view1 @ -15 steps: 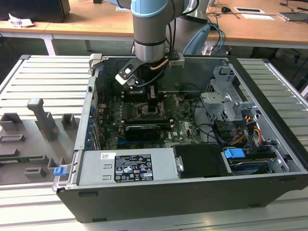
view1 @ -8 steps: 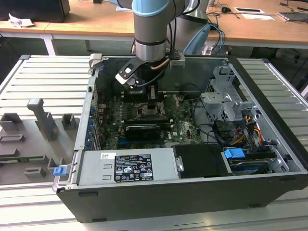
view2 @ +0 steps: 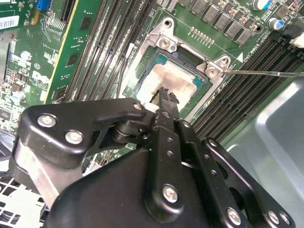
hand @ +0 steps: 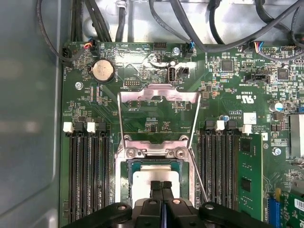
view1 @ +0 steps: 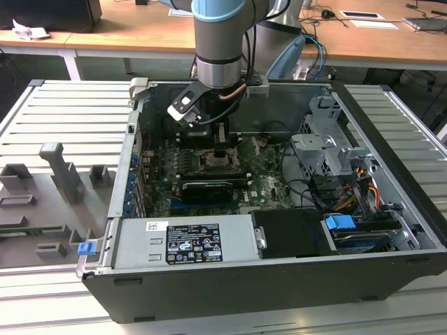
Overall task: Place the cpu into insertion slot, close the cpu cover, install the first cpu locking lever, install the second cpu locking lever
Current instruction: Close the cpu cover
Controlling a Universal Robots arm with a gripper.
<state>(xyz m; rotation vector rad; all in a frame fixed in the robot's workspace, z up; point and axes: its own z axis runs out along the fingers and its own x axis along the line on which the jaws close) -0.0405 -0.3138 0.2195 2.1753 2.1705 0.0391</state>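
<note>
The cpu [hand: 142, 178] [view2: 175, 80], a square chip with a pale metal top, lies flat in the insertion slot [hand: 118, 176] [view2: 137, 61] on the green motherboard. The cpu cover [hand: 159, 93], a silver frame, stands swung open behind the slot on its hinge. A thin wire locking lever [hand: 202, 183] [view2: 266, 72] sticks out unlatched beside the slot. My gripper [hand: 162, 184] [view2: 167, 97] [view1: 220, 150] hangs directly over the chip, its black fingers pressed together with nothing between them and the tips at or just above the metal top.
Long black memory slots [hand: 88, 175] [hand: 218, 175] flank the socket, and a green card [hand: 249, 175] sits further out. Black cables [hand: 213, 28] cross behind the board. The case wall [hand: 28, 118], power supply [view1: 188, 241] and drive cage [view1: 328, 139] hem the space in.
</note>
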